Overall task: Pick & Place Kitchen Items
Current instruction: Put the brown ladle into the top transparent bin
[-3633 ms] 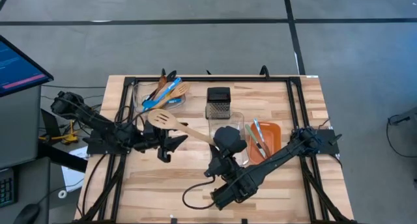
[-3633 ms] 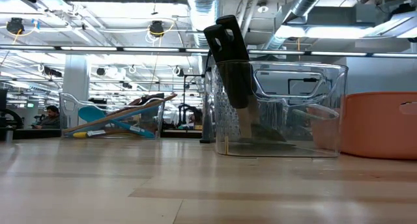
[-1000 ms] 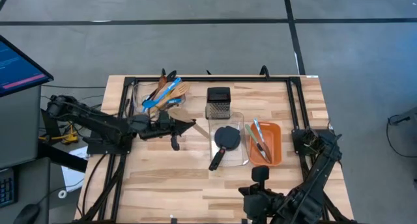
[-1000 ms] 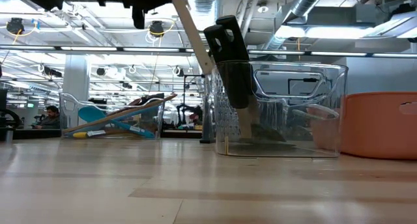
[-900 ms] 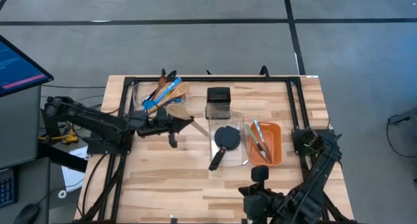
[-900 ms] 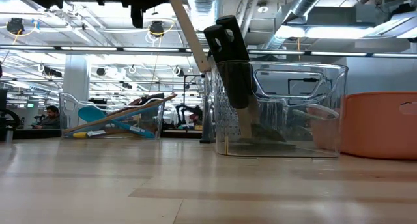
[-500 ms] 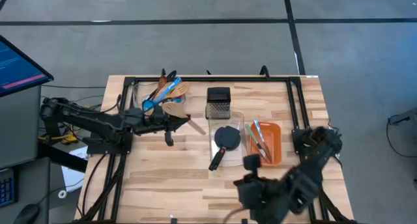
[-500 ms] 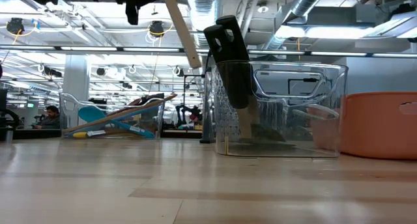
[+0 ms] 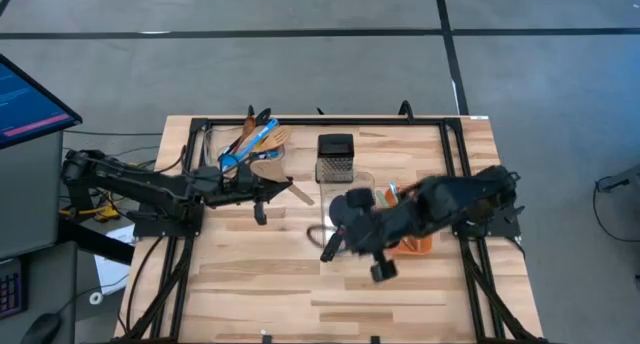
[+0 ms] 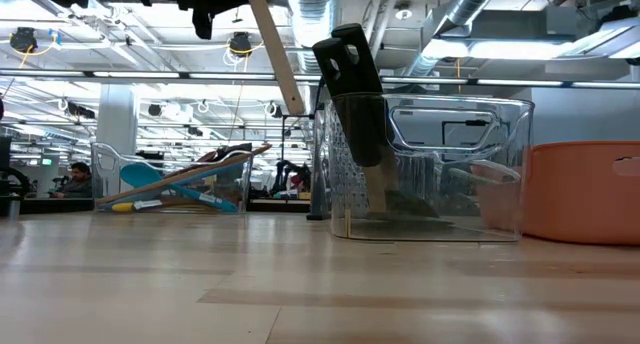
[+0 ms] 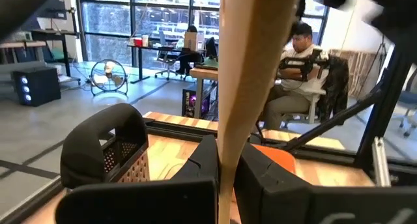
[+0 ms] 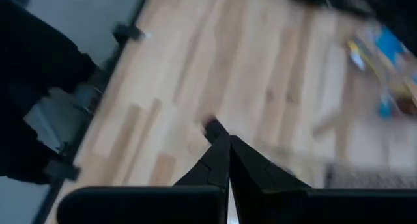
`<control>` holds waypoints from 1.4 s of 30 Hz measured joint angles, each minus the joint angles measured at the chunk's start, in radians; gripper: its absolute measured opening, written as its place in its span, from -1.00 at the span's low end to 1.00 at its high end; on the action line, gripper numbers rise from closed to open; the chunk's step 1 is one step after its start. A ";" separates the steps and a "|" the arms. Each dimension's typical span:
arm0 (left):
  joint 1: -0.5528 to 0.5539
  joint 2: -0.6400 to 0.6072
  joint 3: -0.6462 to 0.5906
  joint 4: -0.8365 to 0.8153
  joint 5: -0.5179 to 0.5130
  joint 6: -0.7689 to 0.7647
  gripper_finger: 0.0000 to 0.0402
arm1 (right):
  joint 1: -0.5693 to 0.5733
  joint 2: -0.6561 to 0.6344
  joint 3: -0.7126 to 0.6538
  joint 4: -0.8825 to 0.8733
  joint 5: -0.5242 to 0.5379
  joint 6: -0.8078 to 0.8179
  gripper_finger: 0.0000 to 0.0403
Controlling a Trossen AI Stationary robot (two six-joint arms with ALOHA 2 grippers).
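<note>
1. On the far left, a monitor (image 9: pixel 30 104) with a blue screen is standing beside the table (image 9: pixel 260 294), off its edge.

2. The left gripper (image 9: pixel 268 191) is hanging above the left half of the table, with its arm reaching in from the left side. Its fingers are closed tight on the handle of a wooden spatula (image 9: pixel 285 189); the wide blade is lying near the clear container behind it and the handle end is pointing toward the middle of the table. In the low view the handle (image 10: pixel 277 54) is slanting down from the gripper and is not touching the table.

3. Just behind this gripper, a clear container (image 9: pixel 245 149) is holding blue spoons, wooden utensils and black ones, all leaning over its rim.

4. In the middle, at the back, a steel box grater (image 9: pixel 336 156) with a black handle is standing upright on the table.

5. Just in front of the grater, a second clear bin (image 10: pixel 430 169) is holding a black turner (image 9: pixel 345 219), and its handle is sticking out over the front rim.

6. The right gripper (image 9: pixel 382 271) is hanging above the front part of this bin, with its arm crossing over the orange tray. It is blurred, and its fingers are pressed together with nothing between them.

7. To the right of the clear bin, an orange tray (image 9: pixel 425 246) is lying mostly hidden under the right arm.
</note>
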 joint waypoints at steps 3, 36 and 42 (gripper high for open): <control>0.004 0.000 0.000 -0.016 0.000 0.024 -0.99 | -0.027 -0.037 0.000 -0.069 0.001 0.037 -1.00; 0.376 -0.010 0.215 -0.472 0.048 0.182 -0.99 | -0.194 -1.194 -1.580 1.073 -0.055 -0.128 -1.00; 0.406 -0.010 0.392 -0.765 -0.118 0.204 -0.99 | -0.279 -1.324 -1.845 1.299 -0.051 -0.028 -1.00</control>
